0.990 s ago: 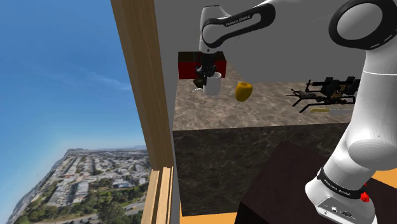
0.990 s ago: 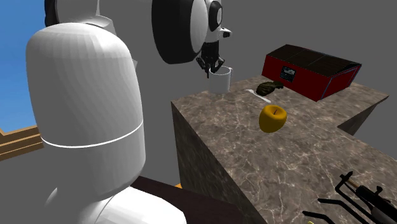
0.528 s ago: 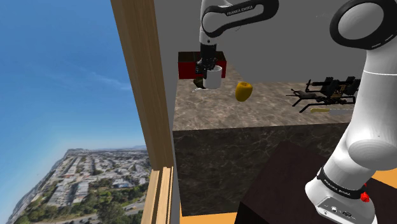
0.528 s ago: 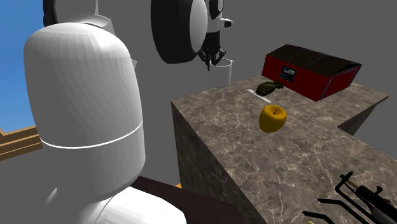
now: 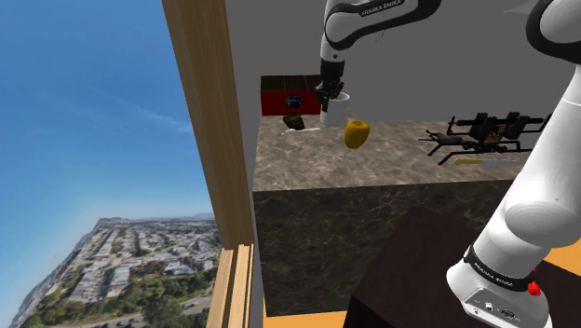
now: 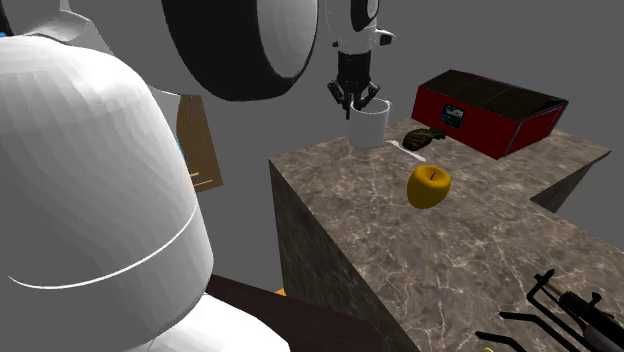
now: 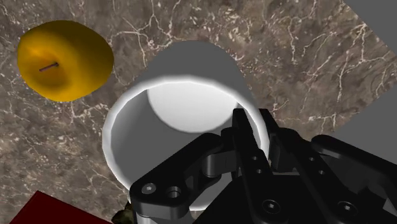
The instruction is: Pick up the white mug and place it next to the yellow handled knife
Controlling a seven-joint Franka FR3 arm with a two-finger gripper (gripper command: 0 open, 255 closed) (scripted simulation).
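Mug [image 5: 335, 112] and gripper [image 5: 331, 93] hang together over the far part of the worktop [image 5: 372, 172], the gripper clenched on the mug's rim. In the wrist view one black finger sits inside the white wall and the other outside it, with the rim pinched between them. The mug [image 7: 172, 108] hangs upright, mouth up, and seems to be clear of the stone surface, though no view shows the gap under it plainly.

The coming move turns on where the yellow-handled knife [image 5: 475, 160] lies. It is toward the shoulder view's right, well apart from the mug and nearer the front edge, lying just in front of a black rack [image 5: 479, 129]. Its long axis runs roughly along the shoulder view's left-to-right line. A yellow apple [image 5: 356, 133] stands near the mug on that same side, so I judge the carry has to go over or behind it.

A red box [image 5: 284, 96] and a small dark green object [image 5: 293, 122] sit on the mug's other side, away from the route.

The knife reads as little more than a pale yellow strip, and its blade is hard to make out against the rack. The mug's handle is hidden in all views.
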